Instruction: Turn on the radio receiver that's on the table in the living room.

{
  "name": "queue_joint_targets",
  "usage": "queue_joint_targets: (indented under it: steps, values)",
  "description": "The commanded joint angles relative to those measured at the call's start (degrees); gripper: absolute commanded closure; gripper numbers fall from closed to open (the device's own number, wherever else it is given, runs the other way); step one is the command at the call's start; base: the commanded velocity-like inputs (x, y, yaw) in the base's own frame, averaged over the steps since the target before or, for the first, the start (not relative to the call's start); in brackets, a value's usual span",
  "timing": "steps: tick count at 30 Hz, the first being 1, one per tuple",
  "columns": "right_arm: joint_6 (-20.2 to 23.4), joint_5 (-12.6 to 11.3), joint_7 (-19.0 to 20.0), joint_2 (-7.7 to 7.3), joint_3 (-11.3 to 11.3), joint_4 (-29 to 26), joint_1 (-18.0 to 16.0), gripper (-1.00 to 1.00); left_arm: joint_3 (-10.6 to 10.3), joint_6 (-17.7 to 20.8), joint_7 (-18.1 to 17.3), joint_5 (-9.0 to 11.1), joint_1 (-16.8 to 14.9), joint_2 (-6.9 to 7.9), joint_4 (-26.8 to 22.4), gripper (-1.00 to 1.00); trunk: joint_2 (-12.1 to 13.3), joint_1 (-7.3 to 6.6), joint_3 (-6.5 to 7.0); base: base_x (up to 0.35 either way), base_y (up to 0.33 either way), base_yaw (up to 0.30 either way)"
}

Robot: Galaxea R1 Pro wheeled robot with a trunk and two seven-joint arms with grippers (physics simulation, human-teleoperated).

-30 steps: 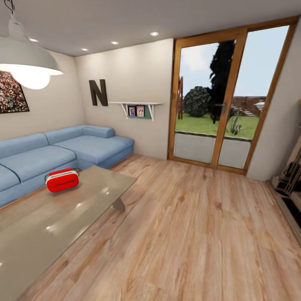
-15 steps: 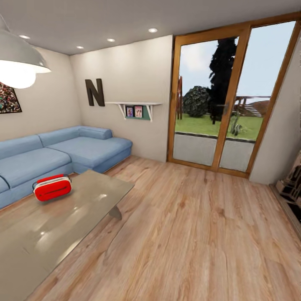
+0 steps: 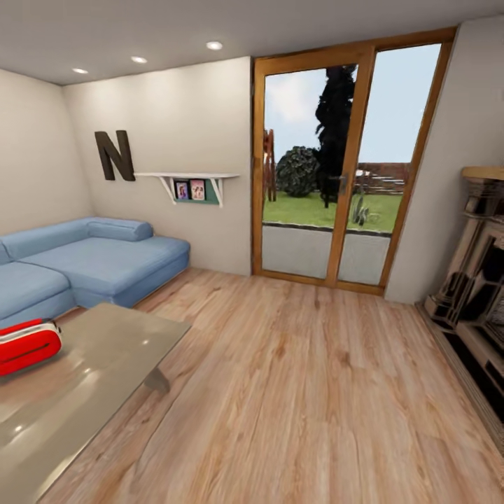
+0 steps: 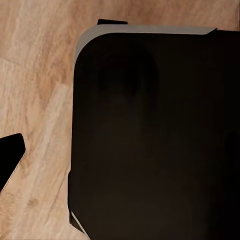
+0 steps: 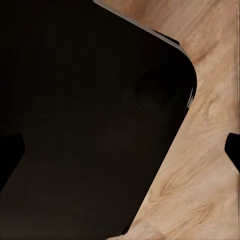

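I'm in the living room and the radio receiver [image 3: 26,346] sits at the far left edge of the head frame, partly cut off, lying on the table [image 3: 91,392] near its back side by the blue sofa [image 3: 98,262]. It's placed near the back edge, probably so it's reachable from the table's long edge. The wood floor [image 3: 315,392] through center and right is wide open for driving; the table corner at lower left and the fireplace [image 3: 476,294] at right are the edges to mind. Both wrist views show a dark rounded body over floor, likely the base; finger state I cannot tell for either gripper.
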Motion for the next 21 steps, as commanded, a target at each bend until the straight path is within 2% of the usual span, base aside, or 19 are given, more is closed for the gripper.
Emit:
queue_joint_targets:
  steps: [1, 21]
  values:
    - [0.00, 0.02, 0.00, 0.00, 0.00, 0.00, 0.00, -1.00, 0.00, 0.00, 0.00, 0.00, 0.00, 0.00, 0.00, -1.00, 0.00, 0.00, 0.01, 0.323, -0.083, -0.083]
    - [0.01, 0.06, 0.00, 0.00, 0.00, 0.00, 0.00, -1.00, 0.00, 0.00, 0.04, 0.00, 0.00, 0.00, 0.00, -1.00, 0.00, 0.00, 0.03, 0.323, -0.022, -0.009]
